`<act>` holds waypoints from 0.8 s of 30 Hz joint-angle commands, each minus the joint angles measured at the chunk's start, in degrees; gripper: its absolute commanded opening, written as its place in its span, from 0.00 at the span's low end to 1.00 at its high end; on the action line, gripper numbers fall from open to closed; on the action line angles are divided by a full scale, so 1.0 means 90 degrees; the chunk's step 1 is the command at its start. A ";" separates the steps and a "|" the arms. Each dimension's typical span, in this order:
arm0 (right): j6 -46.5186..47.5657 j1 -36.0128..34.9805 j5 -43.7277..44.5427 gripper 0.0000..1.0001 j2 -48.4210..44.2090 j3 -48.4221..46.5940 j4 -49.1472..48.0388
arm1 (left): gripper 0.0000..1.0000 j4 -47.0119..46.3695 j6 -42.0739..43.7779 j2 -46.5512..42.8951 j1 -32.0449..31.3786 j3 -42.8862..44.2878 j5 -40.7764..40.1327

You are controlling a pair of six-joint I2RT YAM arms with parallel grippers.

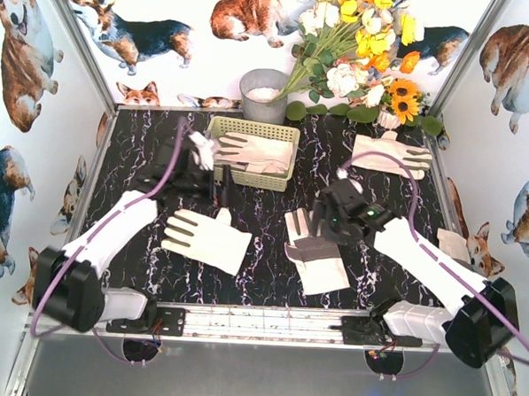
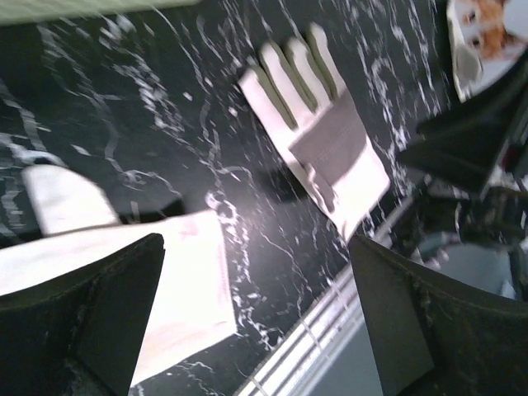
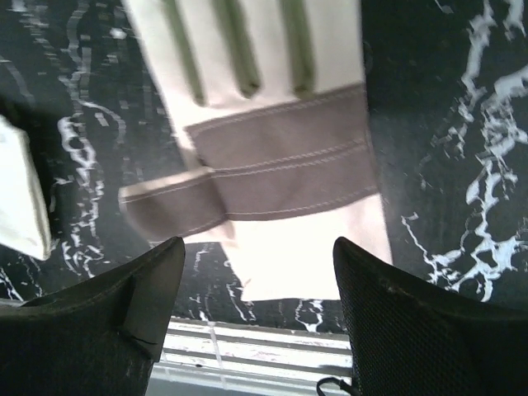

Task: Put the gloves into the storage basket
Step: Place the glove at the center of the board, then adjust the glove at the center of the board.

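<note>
Nearest you, well short of the storage basket [image 1: 255,126] and off past its right end, a grey-palmed glove [image 1: 319,252] [image 3: 280,157] lies flat on the black marble table [image 1: 273,207], palm up, fingers pointing toward the basket side, cuff toward the arm bases. Your R gripper [image 1: 335,212] [image 3: 257,252] hangs over that glove's finger end. Its jaws are spread wide w/ nothing between them, and the wrist cam shows the grey palm patch and folded thumb framed in the gap. Can't tell if the tips touch the fabric. Also short of the basket, but in front of its left end, a second glove [image 1: 207,239] [image 2: 190,280] lies flat w/ fingers pointing left and cuff right. Your L gripper [image 1: 214,185] [image 2: 256,243] sits between that glove and the basket's near-left corner, just beside the basket. It's released too: fingers far apart, holding nothing, w/ only table and the glove's cuff beneath. Inside the basket, a third glove [image 1: 249,148] lies lengthwise. Right of the basket and well apart from it, a fourth glove [image 1: 391,156] lies flat, fingers pointing right. Just behind the basket stands a round grey pot [image 1: 263,93], and behind the basket's right end is a bunch of flowers [image 1: 361,43].
</note>
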State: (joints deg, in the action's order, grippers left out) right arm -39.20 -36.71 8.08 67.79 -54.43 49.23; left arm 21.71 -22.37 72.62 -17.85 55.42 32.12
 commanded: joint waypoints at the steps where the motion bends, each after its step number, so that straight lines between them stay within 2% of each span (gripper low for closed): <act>1: -0.0041 0.0839 -0.0917 0.73 -0.0366 0.0486 -0.0448 | 0.88 -0.0422 0.0007 0.0635 -0.0449 -0.0188 0.1107; 8: 0.0373 0.2100 -0.1740 0.73 -0.0276 0.0935 -0.0602 | 0.87 -0.0762 0.0116 0.1904 -0.1633 0.0007 0.1587; 13: 0.0528 0.2630 -0.2208 0.71 -0.0031 0.1262 -0.0909 | 0.84 -0.0972 0.0017 0.2931 -0.2194 0.0540 0.1821; 19: 0.0720 0.3127 -0.2619 0.70 0.0276 0.1515 -0.1106 | 0.80 -0.1584 -0.0407 0.3563 -0.2656 0.0775 0.1963; 21: 0.0753 0.3195 -0.2749 0.69 0.0435 0.1638 -0.1248 | 0.77 -0.1497 -0.0355 0.3758 -0.2664 0.0941 0.1933; 24: 0.0878 0.3210 -0.2847 0.68 0.0703 0.1654 -0.1229 | 0.59 -0.1554 -0.0364 0.4078 -0.2671 0.1063 0.1972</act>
State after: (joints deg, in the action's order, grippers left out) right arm -33.54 -8.14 -14.44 72.14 -40.01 41.32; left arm 10.52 -25.19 106.61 -42.00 62.33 48.45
